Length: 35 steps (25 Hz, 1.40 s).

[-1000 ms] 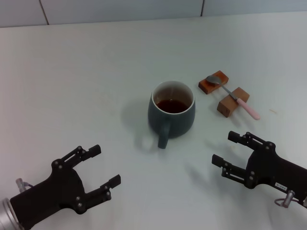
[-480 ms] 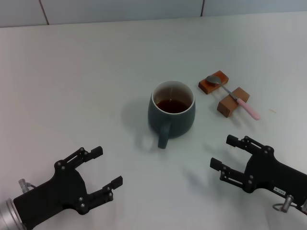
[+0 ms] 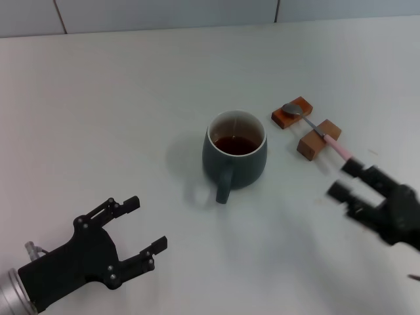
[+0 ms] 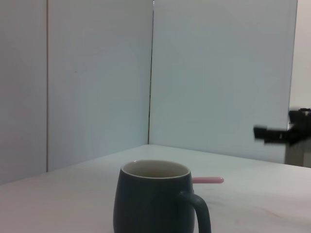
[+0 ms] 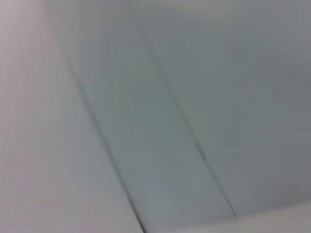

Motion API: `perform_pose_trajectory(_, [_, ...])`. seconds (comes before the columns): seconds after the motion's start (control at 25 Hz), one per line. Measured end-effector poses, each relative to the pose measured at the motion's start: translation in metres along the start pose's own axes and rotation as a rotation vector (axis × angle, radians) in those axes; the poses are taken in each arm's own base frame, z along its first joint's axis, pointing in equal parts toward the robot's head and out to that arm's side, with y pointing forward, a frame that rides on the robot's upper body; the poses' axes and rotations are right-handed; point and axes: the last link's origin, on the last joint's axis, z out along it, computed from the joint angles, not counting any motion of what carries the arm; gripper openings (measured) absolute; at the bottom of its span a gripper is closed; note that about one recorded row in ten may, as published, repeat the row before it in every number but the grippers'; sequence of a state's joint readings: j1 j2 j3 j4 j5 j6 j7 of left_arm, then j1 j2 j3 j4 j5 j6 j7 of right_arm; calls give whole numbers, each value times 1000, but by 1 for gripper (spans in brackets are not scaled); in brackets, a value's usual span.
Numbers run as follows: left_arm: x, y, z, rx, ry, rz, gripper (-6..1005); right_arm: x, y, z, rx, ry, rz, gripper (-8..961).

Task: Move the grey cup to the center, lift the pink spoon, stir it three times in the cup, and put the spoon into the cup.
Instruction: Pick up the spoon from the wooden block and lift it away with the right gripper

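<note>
Right claw (image 3: 346,180) hangs over the tabletop (image 3: 131,98) with its two fingers spread apart and nothing between them. Its upper fingertip sits just at the free end of the pink spoon (image 3: 325,136), so close that the head view does not show whether they touch. It is blurred in that view. The left wrist view catches the same claw far off (image 4: 272,134), as dark fingers raised above the tabletop.

Left claw (image 3: 144,226) rests low at the near left, well apart from everything else, its fingers also spread wide and empty.

The grey cup (image 3: 235,155) stands upright near the middle of the tabletop, its handle turned toward the robot and dark reddish-brown liquid inside its cream-white interior. From the left wrist view the cup (image 4: 155,199) fills the lower middle, and a bit of the spoon's pink handle (image 4: 208,180) pokes out from behind it.

The spoon lies across two brown wooden blocks to the right of the cup: its metal bowl rests on the farther block (image 3: 292,113), and its neck crosses the nearer block (image 3: 318,140), with the pink handle running past it toward the right claw.

The right wrist view shows only pale, blurred wall panels (image 5: 194,97).
</note>
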State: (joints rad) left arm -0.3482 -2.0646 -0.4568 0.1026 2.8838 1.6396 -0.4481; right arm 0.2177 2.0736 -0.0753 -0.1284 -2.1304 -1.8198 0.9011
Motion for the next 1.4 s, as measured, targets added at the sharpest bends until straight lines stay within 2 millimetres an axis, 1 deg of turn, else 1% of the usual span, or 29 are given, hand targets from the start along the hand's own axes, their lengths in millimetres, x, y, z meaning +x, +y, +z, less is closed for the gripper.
perform_pose_trajectory(0.16, [1,-1,1,-3,3,-5,815,-18,1,-13,1,-112,217,775])
perform_pose_trajectory(0.4, [2,-2,3,-7,5,-2,815,-39,-18,-24,36,-222,677,771])
perform_pose_trajectory(0.48, [2,-2,4,-8,6,1,815,-39,-26,-29,83,-262,804,768])
perform_pose_trajectory(0.64, [4,-4,6,-12,9,13,814,-25,-39,-35,218,-289,994,761])
perform_pose_trajectory(0.72, [5,-5,7,-14,11,16,814,-17,-44,-37,276,-282,1038,757])
perform_pose_trajectory(0.84, [6,-6,8,-16,12,19,814,-9,-47,-35,319,-260,1068,752])
perform_pose_trajectory(1.4, [6,-9,6,7,16,20,814,10,-58,-3,393,-122,1103,728])
